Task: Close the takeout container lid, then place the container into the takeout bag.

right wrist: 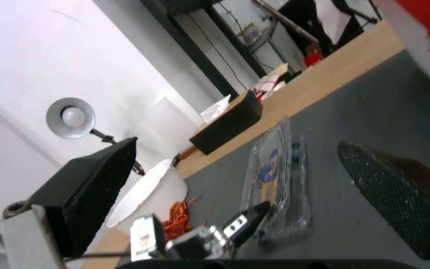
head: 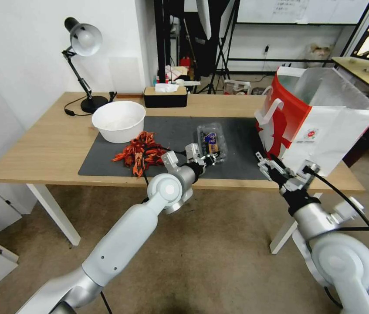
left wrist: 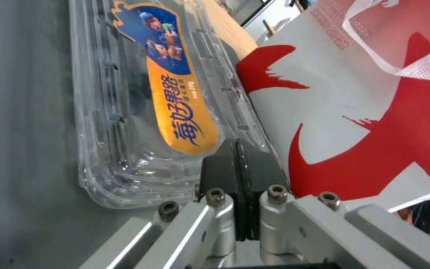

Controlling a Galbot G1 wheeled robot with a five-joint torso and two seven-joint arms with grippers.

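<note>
Blueberries sit inside the takeout container (head: pixel 211 143), which lies flat on the dark mat (head: pixel 106 157) near the middle of the table (head: pixel 49 148). Its lid (left wrist: pixel 140 93) looks folded down over the box, with the orange and blue label on top. I think the closing part is done or nearly done, though I cannot tell if the lid has clicked tight.

The left gripper (head: pixel 205 159) is at the near end of the box. Its black fingers (left wrist: pixel 237 175) are pressed together with nothing between them, tips touching the near rim of the lid. It looks like it is pushing the lid down, not picking the box up.

The takeout bag (head: pixel 319 117) stands open at the right end of the table, just beside the box. The box is not in it yet, so that part is left.

The right gripper (head: pixel 268 167) is moving near the front of the bag, fingers (right wrist: pixel 90 186) spread wide and empty.

The berries are hard to see through the plastic.
</note>
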